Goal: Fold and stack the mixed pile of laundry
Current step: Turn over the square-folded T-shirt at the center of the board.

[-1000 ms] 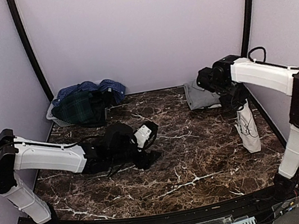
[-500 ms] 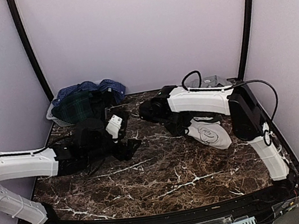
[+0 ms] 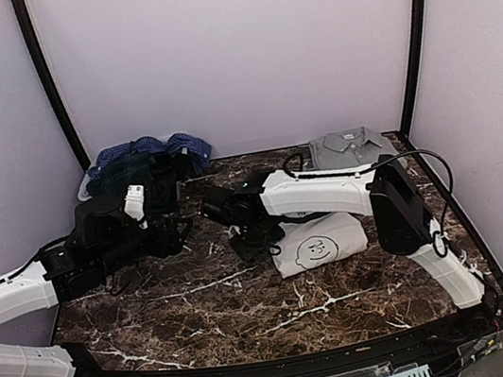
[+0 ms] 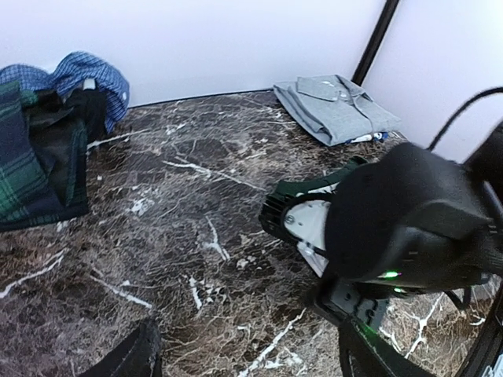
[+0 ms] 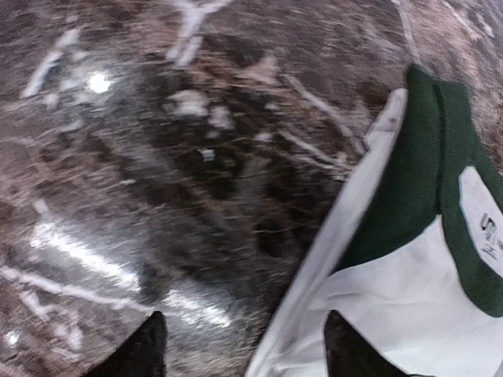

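- Cotton by the look of it, the white tee [image 3: 323, 246] with dark green trim and a black face drawing lies flat on the dark veined marble tabletop [image 3: 253, 317]. It is on the near side of the folded pale grey collared shirt [image 3: 350, 147], not on it.
- To the near left of the grey shirt, the right gripper [image 5: 247, 351] hangs low over the tee's green-edged end, fingers spread and pinching nothing.
- The step looks like releasing the tee. The gripper should rise straight up first, so no fingertip snags the hem and pulls the fold open.
- Before stacking, the edges should be squared; the tee looks slightly skewed against the grey shirt.
- Well left of the grey shirt, the left gripper [image 4: 247, 357] is spread wide and empty.
- Far left of the grey shirt sits the mixed laundry pile [image 3: 137, 163] of blue checked and green tartan shirts. Take one garment, not a clump.
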